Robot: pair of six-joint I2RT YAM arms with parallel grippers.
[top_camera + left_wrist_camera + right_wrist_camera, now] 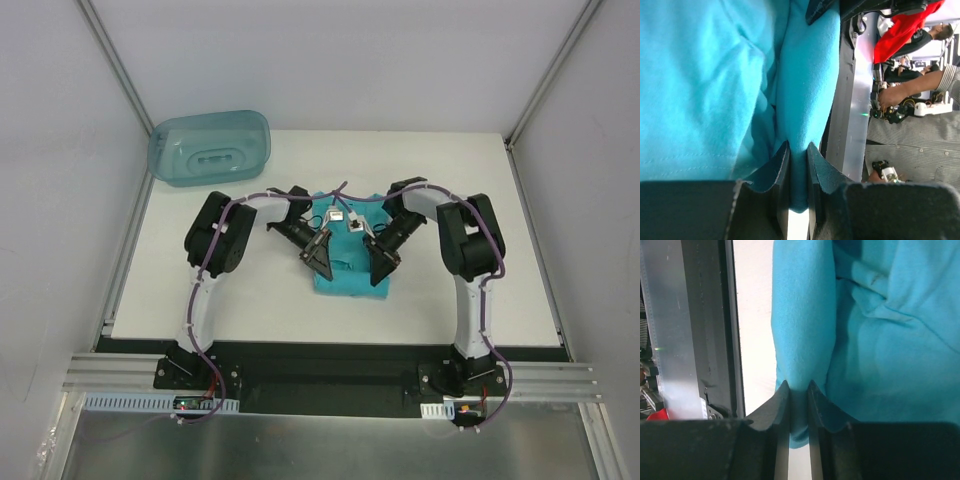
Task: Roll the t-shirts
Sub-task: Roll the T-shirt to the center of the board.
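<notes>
Pinching a thin fold of the shirt (350, 275), which lies bunched on the worktop (480, 200), the left tool (798, 150) and right tool (799, 387) are each clamped on its edge. Both bites look shallow: fabric could slip free, or uneven pulls skew the roll

T-shirt (350, 280) plain turquoise (darker in folds); bin (210, 147) translucent blue-green; table (300, 320) white; arms (218, 240) black and white.
</notes>
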